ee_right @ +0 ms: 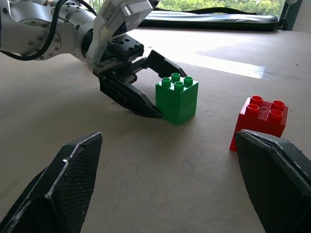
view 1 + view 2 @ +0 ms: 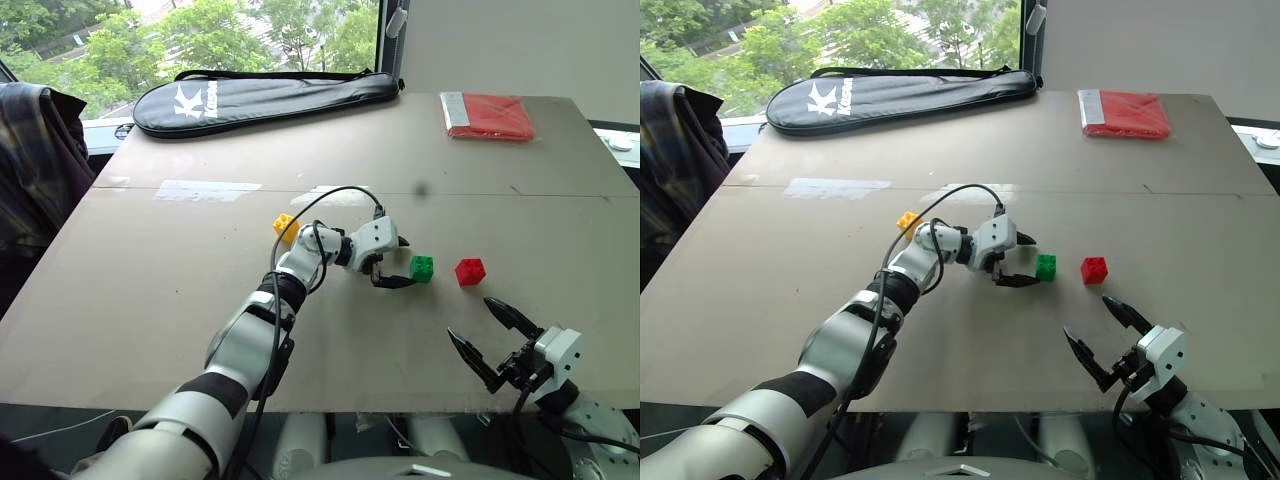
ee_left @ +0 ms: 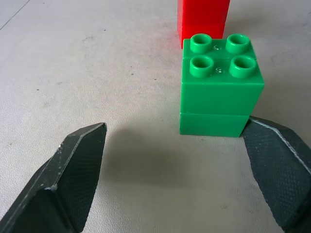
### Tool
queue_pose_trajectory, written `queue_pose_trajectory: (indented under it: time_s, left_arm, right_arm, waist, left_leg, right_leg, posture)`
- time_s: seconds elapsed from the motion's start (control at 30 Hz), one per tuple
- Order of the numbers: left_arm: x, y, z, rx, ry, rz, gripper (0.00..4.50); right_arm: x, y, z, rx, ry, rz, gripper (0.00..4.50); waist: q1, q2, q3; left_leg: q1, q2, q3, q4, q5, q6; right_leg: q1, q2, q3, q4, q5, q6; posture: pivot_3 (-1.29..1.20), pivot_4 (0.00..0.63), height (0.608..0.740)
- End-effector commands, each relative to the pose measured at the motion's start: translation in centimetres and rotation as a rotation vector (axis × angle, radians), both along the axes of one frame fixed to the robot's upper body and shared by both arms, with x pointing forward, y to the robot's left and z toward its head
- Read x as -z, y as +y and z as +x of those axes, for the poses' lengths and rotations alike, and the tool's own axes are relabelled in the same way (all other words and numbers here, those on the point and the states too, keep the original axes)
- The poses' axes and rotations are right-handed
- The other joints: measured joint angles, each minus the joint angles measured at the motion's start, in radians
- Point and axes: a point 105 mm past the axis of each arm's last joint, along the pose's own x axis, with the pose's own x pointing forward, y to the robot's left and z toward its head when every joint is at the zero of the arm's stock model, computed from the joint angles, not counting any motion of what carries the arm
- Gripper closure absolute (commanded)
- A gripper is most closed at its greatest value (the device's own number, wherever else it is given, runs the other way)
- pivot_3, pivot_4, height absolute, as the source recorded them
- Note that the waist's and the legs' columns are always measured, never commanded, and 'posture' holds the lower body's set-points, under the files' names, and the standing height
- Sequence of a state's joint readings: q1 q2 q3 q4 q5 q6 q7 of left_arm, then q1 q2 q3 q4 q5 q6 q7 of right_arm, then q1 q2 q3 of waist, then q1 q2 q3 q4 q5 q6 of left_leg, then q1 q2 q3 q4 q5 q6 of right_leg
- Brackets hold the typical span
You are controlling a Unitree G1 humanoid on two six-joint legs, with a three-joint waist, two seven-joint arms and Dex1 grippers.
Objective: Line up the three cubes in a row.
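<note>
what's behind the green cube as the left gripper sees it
The red cube stands right behind the green cube, which hides its lower part. The open left gripper faces both.

Silver-and-black jointed arms, a black cable looping along the left one, end in white wrist housings bearing black, textured, pointed fingers (image 1: 73,189).

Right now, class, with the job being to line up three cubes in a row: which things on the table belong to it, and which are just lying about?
Belong to the job:
yellow studded plastic cube
green studded plastic cube
red studded plastic cube

Just lying about:
black zipped racket bag
flat red cloth packet
</note>
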State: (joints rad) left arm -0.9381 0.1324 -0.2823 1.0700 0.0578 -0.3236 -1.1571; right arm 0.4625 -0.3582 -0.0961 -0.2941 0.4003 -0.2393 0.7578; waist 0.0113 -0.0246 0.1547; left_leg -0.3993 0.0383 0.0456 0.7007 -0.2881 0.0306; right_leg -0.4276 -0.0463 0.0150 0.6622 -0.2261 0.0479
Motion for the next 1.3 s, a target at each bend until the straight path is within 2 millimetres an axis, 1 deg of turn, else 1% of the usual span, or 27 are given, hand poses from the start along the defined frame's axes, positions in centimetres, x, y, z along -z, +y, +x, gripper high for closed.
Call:
queue_pose_trajectory:
  time_s: [0.03,0.17,0.23,0.3,0.37,0.4,0.43,0.53,0.57,0.63,0.7,0.73,0.77,0.83,0.87,0.93,1.07,1.17,1.3]
  left_arm:
    - [0.0,0.6,-0.4,0.042,-0.008,0.021,0.06]
    - [-0.8,0.5,-1.5,0.115,-0.002,-0.007,0.06]
    - [-1.9,0.6,-2.2,0.154,0.004,-0.037,0.06]
    - [-3.5,0.8,-3.2,0.183,-0.001,-0.078,0.06]
    - [-5.7,1.2,-4.2,0.197,-0.003,-0.138,0.06]
    - [-6.3,1.3,-4.6,0.198,0.000,-0.153,0.06]
    - [-7.9,1.7,-5.1,0.186,-0.006,-0.199,0.06]
    - [-12.7,3.0,-5.9,0.099,-0.069,-0.350,0.06]
    - [-13.9,3.5,-6.0,0.059,-0.082,-0.398,0.06]
    - [-15.7,4.4,-5.8,-0.038,-0.117,-0.474,0.06]
    - [-16.3,6.2,-4.8,-0.216,-0.161,-0.511,0.06]
    - [-16.3,7.3,-4.5,-0.300,-0.164,-0.528,0.06]
    - [-16.0,8.9,-4.1,-0.408,-0.159,-0.547,0.06]
    - [-14.8,11.2,-4.1,-0.551,-0.155,-0.541,0.06]
    - [-13.8,12.3,-4.3,-0.602,-0.155,-0.517,0.06]
    - [-12.6,13.5,-4.7,-0.658,-0.148,-0.492,0.06]
    - [-8.5,17.9,-4.5,-0.825,-0.149,-0.412,0.06]
    - [-7.1,19.4,-4.0,-0.886,-0.162,-0.393,0.06]
    - [-5.3,20.7,-3.2,-0.949,-0.174,-0.374,0.06]
  right_arm:
    - [-0.5,0.0,0.0,-0.013,-0.020,-0.005,0.00]
    - [-0.5,0.1,0.0,-0.017,-0.018,-0.005,0.00]
    - [-0.5,0.1,0.0,-0.021,-0.017,-0.005,0.00]
    - [-0.6,0.2,-0.1,-0.025,-0.015,-0.006,0.00]
    - [-0.6,0.2,-0.1,-0.028,-0.014,-0.005,0.00]
    - [-0.6,0.2,-0.1,-0.029,-0.014,-0.005,0.00]
    - [-0.6,0.2,-0.1,-0.032,-0.013,-0.005,0.00]
    - [-0.7,0.2,-0.1,-0.040,-0.008,-0.004,0.00]
    - [-0.6,0.2,-0.1,-0.044,-0.006,-0.005,0.00]
    - [-0.6,0.2,0.0,-0.051,-0.003,-0.006,0.00]
    - [-0.6,0.2,0.0,-0.057,-0.003,-0.006,0.00]
    - [-0.6,0.1,0.1,-0.059,-0.003,-0.005,0.00]
    - [-0.7,0.1,0.1,-0.063,-0.002,-0.005,0.00]
    - [-0.7,0.1,0.1,-0.067,0.000,-0.003,0.00]
    - [-0.8,0.1,0.1,-0.072,0.002,0.001,0.00]
    - [-0.8,0.1,0.1,-0.078,0.004,0.008,0.00]
    - [-1.2,0.8,-0.2,-0.129,-0.001,0.051,0.00]
    - [-1.5,1.0,-0.5,-0.168,-0.008,0.061,0.00]
    - [-1.9,1.3,-1.1,-0.230,-0.023,0.062,0.00]
  waist:
    - [-0.001,0.000,0.000]
    - [0.000,0.000,0.000]
    - [-0.001,0.000,0.000]
    - [0.000,0.001,0.001]
    - [0.000,0.001,0.001]
    - [0.001,0.001,0.001]
    - [0.003,0.001,0.001]
    - [0.000,0.002,0.001]
    - [0.001,0.002,0.001]
    - [0.001,0.002,0.001]
    - [0.000,0.003,0.001]
    - [-0.001,0.003,0.001]
    - [-0.002,0.003,0.001]
    - [-0.008,0.003,0.001]
    - [-0.008,0.003,0.001]
    - [-0.004,0.003,0.001]
    - [0.004,0.003,0.001]
    - [0.006,0.003,0.001]
    - [0.003,0.003,0.001]
  left_leg:
    - [0.000,0.000,0.000,0.000,0.000,0.000]
    - [0.000,0.000,0.000,0.000,0.000,0.000]
    - [0.000,0.000,0.001,0.000,0.000,0.000]
    - [-0.001,0.000,0.000,0.000,0.000,0.000]
    - [-0.001,0.001,0.000,0.000,0.000,0.000]
    - [-0.001,0.001,0.000,0.000,0.000,0.000]
    - [-0.001,0.001,0.000,0.000,0.000,0.000]
    - [0.000,0.001,-0.002,0.000,0.000,0.000]
    - [0.000,0.001,-0.004,0.000,0.000,0.000]
    - [0.000,0.001,-0.005,0.000,0.000,0.000]
    - [0.001,0.001,-0.005,0.000,0.000,0.000]
    - [0.002,0.001,-0.006,0.000,0.000,0.000]
    - [0.002,0.001,-0.005,0.000,0.000,0.000]
    - [0.003,0.001,-0.005,0.000,0.000,0.000]
    - [0.003,0.001,-0.006,0.000,0.000,0.000]
    - [0.003,0.002,-0.007,0.000,0.000,0.000]
    - [0.004,0.001,-0.006,0.000,0.000,0.000]
    - [0.004,0.001,-0.006,0.000,0.000,0.000]
    - [0.004,0.001,-0.006,0.001,0.000,0.000]
  right_leg:
    - [0.000,0.000,0.000,0.000,0.000,0.000]
    - [0.000,0.000,0.000,0.000,0.000,0.000]
    - [0.000,0.000,0.000,0.000,0.000,0.000]
    - [0.000,0.000,0.000,0.000,0.000,0.000]
    - [0.000,0.000,0.000,0.000,0.000,-0.001]
    - [0.000,0.000,0.000,0.000,0.000,-0.001]
    - [0.000,0.000,0.000,0.000,0.000,-0.001]
    - [0.000,0.000,0.001,0.000,0.000,0.000]
    - [0.000,0.000,0.001,0.000,0.000,0.000]
    - [0.000,0.000,0.001,0.000,0.000,0.000]
    - [0.001,0.000,0.001,0.001,0.000,0.001]
    - [0.001,0.000,0.001,0.001,-0.001,0.001]
    - [0.001,0.000,0.001,0.001,-0.001,0.001]
    - [0.002,0.000,0.001,0.001,-0.001,0.001]
    - [0.002,0.000,0.001,0.001,0.000,0.001]
    - [0.002,0.000,-0.001,0.001,0.000,0.000]
    - [0.003,-0.001,0.000,0.000,0.000,0.000]
    - [0.003,-0.001,-0.001,0.000,-0.001,0.001]
    - [0.004,-0.001,0.000,0.000,-0.001,0.001]
  posture:
    - [0.00,0.150,0.708]
    - [0.00,0.150,0.708]
    - [0.00,0.150,0.708]
    - [0.00,0.150,0.708]
    - [0.00,0.150,0.708]
    - [0.00,0.150,0.708]
    - [0.00,0.150,0.708]
    - [0.00,0.150,0.708]
    - [0.00,0.150,0.708]
    - [0.00,0.150,0.708]
    - [0.00,0.150,0.708]
    - [0.00,0.150,0.708]
    - [0.00,0.150,0.708]
    - [0.00,0.150,0.708]
    - [0.00,0.150,0.708]
    - [0.00,0.150,0.708]
    - [0.00,0.150,0.708]
    - [0.00,0.150,0.708]
    - [0.00,0.150,0.708]
